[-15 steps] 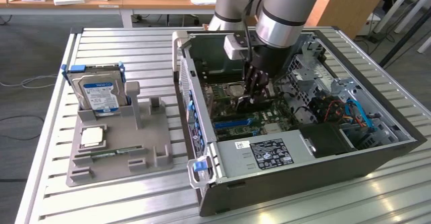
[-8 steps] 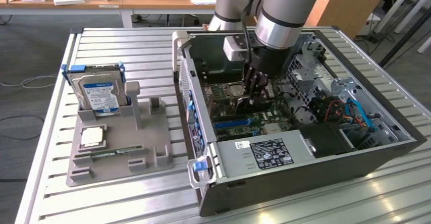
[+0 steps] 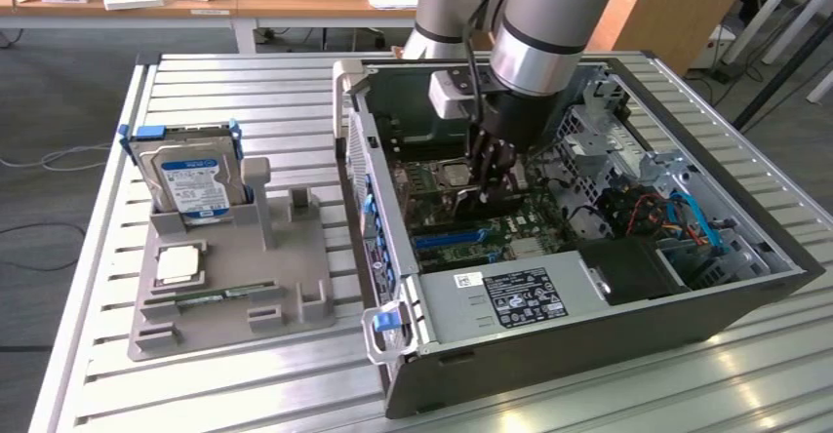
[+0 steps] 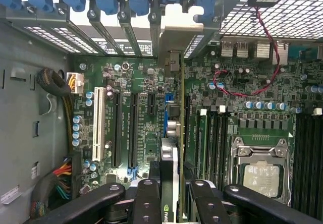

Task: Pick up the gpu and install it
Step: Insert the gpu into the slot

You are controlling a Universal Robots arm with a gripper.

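Gpu [image 4: 174, 128] is picked up already, clamped edge-on between the jaws inside the computer case [image 3: 729, 296]; its silver bracket [image 4: 174, 35] reaches ahead of them to the rear openings, its lower edge over the motherboard [image 4: 146, 133] slots; whether it is seated I cannot tell.

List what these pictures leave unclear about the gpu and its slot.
- Wrist view: the gpu shows edge-on, so its face and the slot under it are hidden; the fingers cover its near end.
- Exterior view: the gripper hides the gpu's lower edge; seated or not cannot be told.
- Exterior view: the power supply label is too small to read.
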